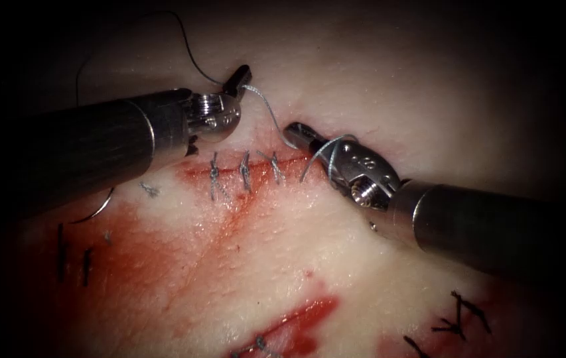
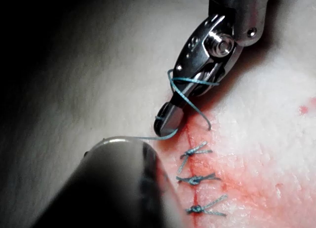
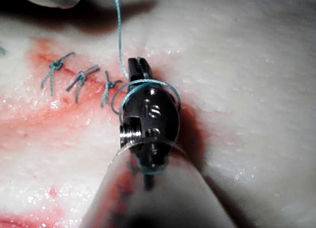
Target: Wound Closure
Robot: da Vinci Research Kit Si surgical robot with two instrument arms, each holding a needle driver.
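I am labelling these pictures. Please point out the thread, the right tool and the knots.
thread (image 1: 266,106), endoscope view, span between the tools.
right tool (image 1: 294,132), endoscope view, jaw tips.
knots (image 1: 245,170), endoscope view, middle knot on the cut.

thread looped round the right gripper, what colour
Teal-blue thread wraps the right gripper; clearest in right wrist view.

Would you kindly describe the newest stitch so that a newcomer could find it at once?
Start at the cut between the two tools. Three knotted stitches cross it in a row. The one meant is rightmost, nearest the right hand, which has thread looped round it.
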